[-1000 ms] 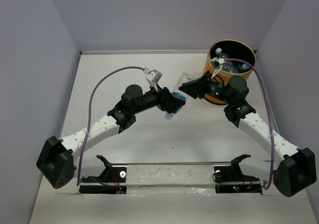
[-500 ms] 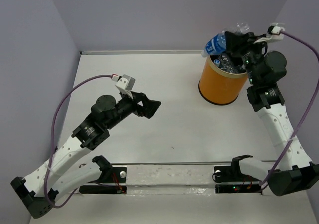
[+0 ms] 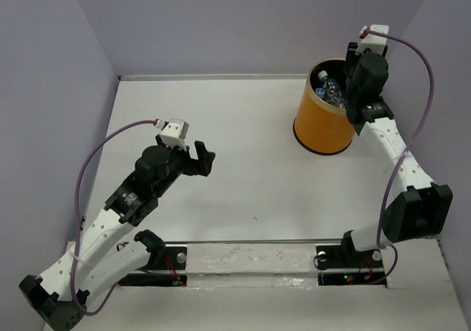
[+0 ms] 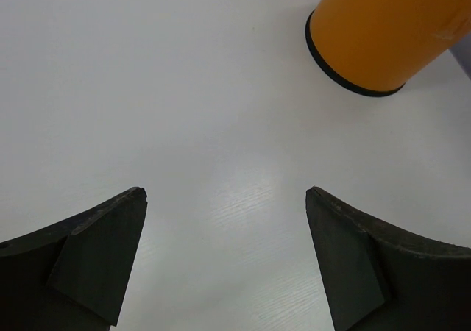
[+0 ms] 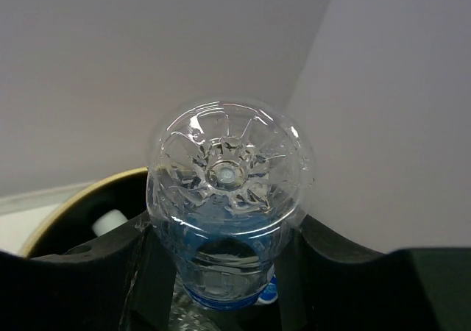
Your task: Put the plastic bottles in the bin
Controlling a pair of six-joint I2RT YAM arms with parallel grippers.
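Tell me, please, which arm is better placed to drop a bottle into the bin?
Right: the right tool holds a bottle over the bin; the left tool is open, empty and away from it.

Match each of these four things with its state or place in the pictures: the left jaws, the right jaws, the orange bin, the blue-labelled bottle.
Column A
1. left jaws
2. right jaws
3. bin
4. blue-labelled bottle

Column B
a. stands upright at the far right of the table, with bottles inside
b. base turned towards the wrist camera, at the bin's rim
c. wide open, nothing between them, over bare table
d. closed on a bottle

Pairs: 1-c, 2-d, 3-a, 4-b
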